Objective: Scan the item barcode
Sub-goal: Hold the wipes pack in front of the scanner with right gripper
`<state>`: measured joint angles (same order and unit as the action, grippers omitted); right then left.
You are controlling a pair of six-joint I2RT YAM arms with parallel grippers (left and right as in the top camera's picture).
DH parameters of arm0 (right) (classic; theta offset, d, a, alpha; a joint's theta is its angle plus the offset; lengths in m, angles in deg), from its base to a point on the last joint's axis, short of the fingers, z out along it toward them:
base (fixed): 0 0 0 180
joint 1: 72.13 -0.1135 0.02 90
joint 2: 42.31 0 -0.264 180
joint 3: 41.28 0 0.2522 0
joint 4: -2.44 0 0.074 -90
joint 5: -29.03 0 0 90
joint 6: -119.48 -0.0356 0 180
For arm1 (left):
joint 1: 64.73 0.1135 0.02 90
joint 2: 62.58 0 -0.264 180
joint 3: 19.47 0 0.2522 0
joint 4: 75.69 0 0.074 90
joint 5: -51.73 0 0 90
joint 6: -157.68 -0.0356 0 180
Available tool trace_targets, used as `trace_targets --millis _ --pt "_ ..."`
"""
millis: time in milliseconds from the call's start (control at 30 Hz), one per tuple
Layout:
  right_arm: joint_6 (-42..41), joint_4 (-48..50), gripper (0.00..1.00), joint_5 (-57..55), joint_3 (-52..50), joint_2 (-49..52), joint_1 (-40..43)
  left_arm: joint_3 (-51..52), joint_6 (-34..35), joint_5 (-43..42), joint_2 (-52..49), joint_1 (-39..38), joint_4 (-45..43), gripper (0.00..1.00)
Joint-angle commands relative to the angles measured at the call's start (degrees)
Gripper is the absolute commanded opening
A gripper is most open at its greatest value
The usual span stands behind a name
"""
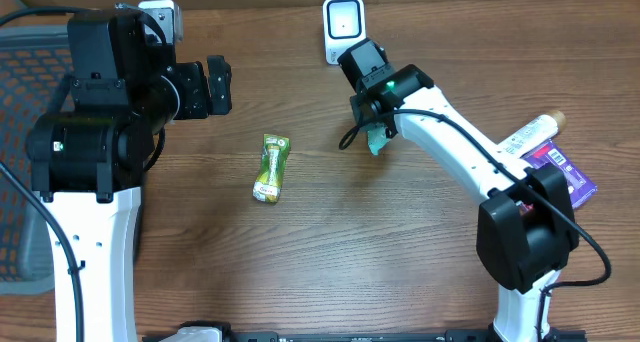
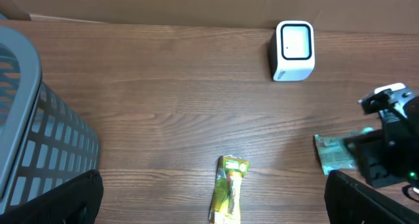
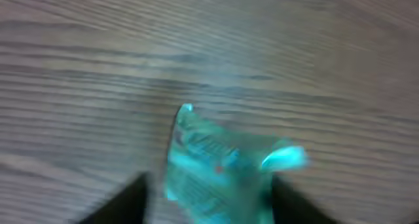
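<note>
- Teal crinkled foil packet (image 3: 222, 171) sits between the dark fingers of the right gripper (image 3: 206, 198), low over the brown wooden table (image 1: 300, 262). The wrist view is blurred. The jaws stand apart at either side of the packet, and I cannot tell whether they pinch it or have let go. Its long axis is unclear.
- Green-and-yellow snack packet (image 1: 271, 168) lies flat to the left, long axis running near to far, well apart from the teal one.
- Left gripper (image 1: 222, 85) hovers spread wide and empty, farther from the teal packet than the right.
- White boxy scanner (image 1: 343, 24) stands at the far edge, just beyond the right gripper. Judged from this, the packet needs presenting toward it.
</note>
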<state>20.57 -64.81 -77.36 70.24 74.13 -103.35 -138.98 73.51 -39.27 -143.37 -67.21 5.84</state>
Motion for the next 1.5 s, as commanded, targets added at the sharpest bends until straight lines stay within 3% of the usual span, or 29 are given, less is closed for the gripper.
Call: trace_targets --millis 0,200,367,833,1100,1267,1333,1400,1467 --pt "0.44 -0.5 0.82 5.03 0.79 -0.37 3.17 -0.48 -0.7 0.33 -0.48 0.22 -0.07 0.99" --pt "13.25 -1.68 0.85 32.0 0.79 -0.26 18.34 -0.48 -0.7 0.33 -0.48 0.22 -0.04 1.0" --pt "20.2 -2.84 0.85 47.47 0.79 3.45 26.53 -0.48 -0.7 0.33 -0.48 0.22 -0.04 0.99" --pt "22.75 -3.65 0.74 47.58 0.72 15.39 28.09 -0.48 -0.68 0.33 -0.48 0.22 -0.04 1.0" --pt "27.19 -2.73 0.68 52.26 -4.66 16.35 26.86 -0.48 -0.7 0.33 -0.48 0.22 -0.04 1.0" --pt "26.14 3.02 0.52 52.3 -10.91 16.35 25.16 -0.48 -0.68 0.33 -0.48 0.22 -0.04 1.0" --pt "23.74 6.32 0.29 52.28 -13.07 16.35 24.83 -0.48 -0.68 0.33 -0.48 0.22 -0.07 1.0" --pt "20.65 9.27 0.13 52.52 -14.67 16.35 24.74 -0.48 -0.7 0.33 -0.48 0.22 -0.04 0.99" --pt "18.14 9.97 0.04 53.18 -14.86 16.35 24.74 -0.48 -0.7 0.33 -0.48 0.22 -0.04 1.0"
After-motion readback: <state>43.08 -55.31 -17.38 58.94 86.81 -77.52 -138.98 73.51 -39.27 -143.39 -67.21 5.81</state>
